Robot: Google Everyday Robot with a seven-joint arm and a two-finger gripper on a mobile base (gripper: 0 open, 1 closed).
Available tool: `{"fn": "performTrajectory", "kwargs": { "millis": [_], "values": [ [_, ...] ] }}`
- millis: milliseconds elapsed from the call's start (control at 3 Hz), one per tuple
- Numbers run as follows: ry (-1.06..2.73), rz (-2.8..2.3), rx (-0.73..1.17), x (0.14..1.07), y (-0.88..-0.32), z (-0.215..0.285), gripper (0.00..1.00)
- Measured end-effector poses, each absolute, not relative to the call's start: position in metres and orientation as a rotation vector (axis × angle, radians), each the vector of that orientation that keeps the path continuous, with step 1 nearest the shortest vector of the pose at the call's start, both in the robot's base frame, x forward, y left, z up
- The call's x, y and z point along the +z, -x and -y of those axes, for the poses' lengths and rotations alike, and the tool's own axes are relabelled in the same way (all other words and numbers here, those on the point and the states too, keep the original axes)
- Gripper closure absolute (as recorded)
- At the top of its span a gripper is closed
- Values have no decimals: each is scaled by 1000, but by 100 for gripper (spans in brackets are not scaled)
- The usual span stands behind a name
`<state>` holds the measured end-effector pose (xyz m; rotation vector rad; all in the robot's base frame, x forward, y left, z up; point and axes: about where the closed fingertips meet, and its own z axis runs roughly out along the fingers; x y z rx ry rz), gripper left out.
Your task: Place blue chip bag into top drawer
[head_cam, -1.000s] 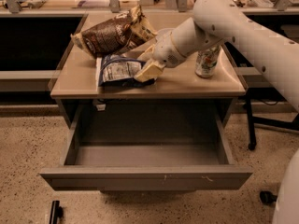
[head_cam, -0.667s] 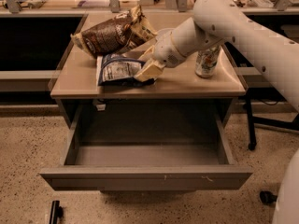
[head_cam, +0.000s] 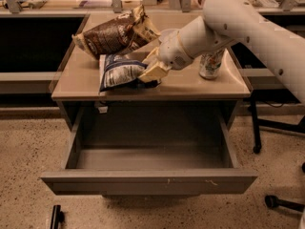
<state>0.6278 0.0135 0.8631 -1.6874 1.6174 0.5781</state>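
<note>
The blue chip bag (head_cam: 118,71) lies on the beige cabinet top (head_cam: 190,86), at its front left. My gripper (head_cam: 151,73) is at the bag's right end, low over the top, and looks shut on that end of the bag. The top drawer (head_cam: 148,181) is pulled fully open below the cabinet top, and its grey inside holds nothing. The bag is on the cabinet top, just behind the drawer's opening.
A larger brown-and-yellow chip bag (head_cam: 116,32) lies behind the blue one. A can (head_cam: 210,63) stands on the right of the top, partly behind my arm. Chair wheels (head_cam: 274,202) stand on the speckled floor at the right. A counter runs behind.
</note>
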Motion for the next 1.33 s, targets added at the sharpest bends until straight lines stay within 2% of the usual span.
{"fn": "performTrajectory", "kwargs": {
  "millis": [333, 1000, 1333],
  "values": [
    [1653, -1617, 544, 882, -597, -3, 100],
    [1448, -1746, 247, 915, -521, 24, 100],
    [1370, -1868, 216, 886, -492, 37, 100]
  ]
}}
